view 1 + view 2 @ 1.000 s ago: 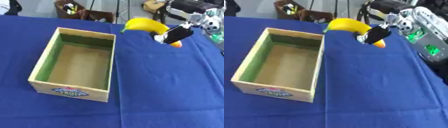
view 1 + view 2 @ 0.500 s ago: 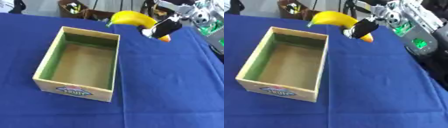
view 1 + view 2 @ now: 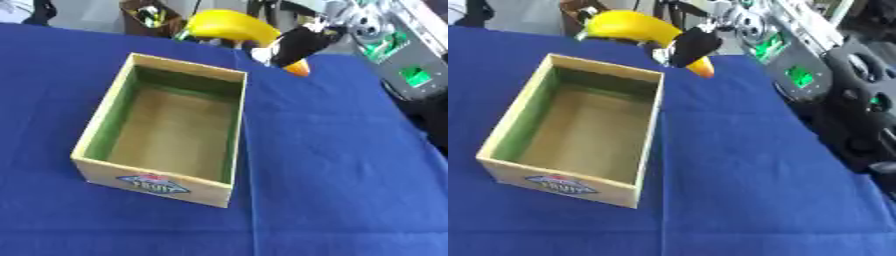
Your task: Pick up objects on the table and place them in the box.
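Carrying the banana (image 3: 229, 29) through the air, the right hand (image 3: 297, 45) has its black fingers curled round the fruit near its orange-tipped end, which pokes out just below the grip. The banana hangs clear of the blue tablecloth (image 3: 332, 165), out past the far right corner of the box (image 3: 98, 114) and a little above its rim, its yellow body arching off toward the left. From where I stand this looks like the transport step: the fruit is lifted, but it is not yet over the opening. The box sits on the cloth with its long side running away from the robot, a "FRUIT" label on the near face, green inner walls and a bare brown floor with nothing in it that I can see. I would judge the next move to be a sweep leftward and toward the robot, so that the whole length of the banana comes over the cavity, then a lowering between the walls before the fingers let go. The curve of the fruit matters here; turned along the long side of the box it should drop in cleanly, whereas crosswise it might catch on a rim and tip out. The left hand does not show in either view. I can make out no other loose objects on the cloth.
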Robot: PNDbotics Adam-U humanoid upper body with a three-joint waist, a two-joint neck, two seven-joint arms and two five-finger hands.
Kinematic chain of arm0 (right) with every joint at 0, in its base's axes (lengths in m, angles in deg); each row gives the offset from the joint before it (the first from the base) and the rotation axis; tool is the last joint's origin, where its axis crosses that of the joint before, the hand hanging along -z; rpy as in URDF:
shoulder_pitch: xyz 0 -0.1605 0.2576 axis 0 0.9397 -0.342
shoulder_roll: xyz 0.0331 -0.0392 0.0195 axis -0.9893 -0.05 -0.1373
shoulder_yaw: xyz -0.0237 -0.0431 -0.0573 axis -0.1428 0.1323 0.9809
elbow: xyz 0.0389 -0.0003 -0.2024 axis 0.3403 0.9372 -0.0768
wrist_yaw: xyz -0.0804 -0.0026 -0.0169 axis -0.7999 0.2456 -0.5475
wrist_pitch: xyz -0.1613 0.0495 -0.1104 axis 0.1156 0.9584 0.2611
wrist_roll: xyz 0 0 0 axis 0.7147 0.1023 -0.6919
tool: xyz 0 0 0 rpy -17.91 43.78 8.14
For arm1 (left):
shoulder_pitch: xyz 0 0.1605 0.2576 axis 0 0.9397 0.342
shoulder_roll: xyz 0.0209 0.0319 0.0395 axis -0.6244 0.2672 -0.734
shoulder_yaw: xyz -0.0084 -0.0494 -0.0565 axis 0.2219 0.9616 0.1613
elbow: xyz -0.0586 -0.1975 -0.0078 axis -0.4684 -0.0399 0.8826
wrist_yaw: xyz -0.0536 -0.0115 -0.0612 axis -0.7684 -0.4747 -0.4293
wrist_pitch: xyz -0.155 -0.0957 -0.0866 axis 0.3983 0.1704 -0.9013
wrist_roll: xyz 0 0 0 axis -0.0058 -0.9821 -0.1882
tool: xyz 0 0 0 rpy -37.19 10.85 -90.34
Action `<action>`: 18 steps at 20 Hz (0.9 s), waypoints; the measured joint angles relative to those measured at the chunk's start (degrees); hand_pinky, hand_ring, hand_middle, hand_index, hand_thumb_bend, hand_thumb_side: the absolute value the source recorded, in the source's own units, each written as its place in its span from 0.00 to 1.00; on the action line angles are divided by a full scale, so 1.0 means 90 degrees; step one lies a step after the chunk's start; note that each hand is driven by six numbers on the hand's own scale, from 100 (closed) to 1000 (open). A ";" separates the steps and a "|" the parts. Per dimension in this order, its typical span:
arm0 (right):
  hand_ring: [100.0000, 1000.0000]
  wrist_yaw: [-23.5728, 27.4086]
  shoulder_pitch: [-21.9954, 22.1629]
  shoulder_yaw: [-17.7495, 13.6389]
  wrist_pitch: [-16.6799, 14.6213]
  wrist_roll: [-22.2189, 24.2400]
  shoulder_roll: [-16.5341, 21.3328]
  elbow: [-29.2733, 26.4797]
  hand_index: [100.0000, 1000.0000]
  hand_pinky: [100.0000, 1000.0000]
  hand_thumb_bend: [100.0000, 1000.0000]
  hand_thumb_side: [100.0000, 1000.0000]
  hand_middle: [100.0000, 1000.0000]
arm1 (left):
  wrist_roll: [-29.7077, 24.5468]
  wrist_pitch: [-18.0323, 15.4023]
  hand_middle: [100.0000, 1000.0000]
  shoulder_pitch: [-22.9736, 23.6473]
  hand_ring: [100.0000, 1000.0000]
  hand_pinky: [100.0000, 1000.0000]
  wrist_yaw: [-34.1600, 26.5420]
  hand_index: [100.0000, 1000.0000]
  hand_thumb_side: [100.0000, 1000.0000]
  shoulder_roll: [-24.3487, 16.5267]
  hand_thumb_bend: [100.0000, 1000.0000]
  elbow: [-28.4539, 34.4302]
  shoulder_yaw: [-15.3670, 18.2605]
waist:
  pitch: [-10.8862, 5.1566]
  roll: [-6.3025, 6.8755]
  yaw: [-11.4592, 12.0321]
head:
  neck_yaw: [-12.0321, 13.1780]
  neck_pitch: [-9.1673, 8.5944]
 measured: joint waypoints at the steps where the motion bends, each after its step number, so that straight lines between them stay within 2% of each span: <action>1: 0.76 -0.0017 -0.0039 0.0015 -0.0006 -0.0002 -0.0065 0.0042 0.50 0.73 0.00 0.33 0.38 | -0.0003 -0.0006 0.73 -0.0008 0.65 0.52 0.0000 0.90 1.00 0.0002 0.00 0.0000 0.0000 | 0.0001 -0.0005 0.0013 | -0.0015 -0.0015; 8: 0.76 -0.0221 -0.0273 0.0099 -0.0073 -0.0009 -0.0505 0.0332 0.50 0.73 0.00 0.33 0.38 | 0.0003 -0.0037 0.73 -0.0106 0.65 0.52 0.0000 0.90 1.00 0.0007 0.00 0.0000 -0.0001 | 0.0041 -0.0032 0.0187 | -0.0117 -0.0050; 18: 0.75 -0.0693 -0.0302 0.0257 -0.0190 -0.0107 -0.1098 0.0965 0.49 0.73 0.00 0.32 0.38 | 0.0013 -0.0095 0.73 -0.0239 0.66 0.52 -0.0019 0.90 1.00 0.0038 0.00 0.0000 -0.0001 | 0.0078 -0.0065 0.0320 | -0.0269 -0.0115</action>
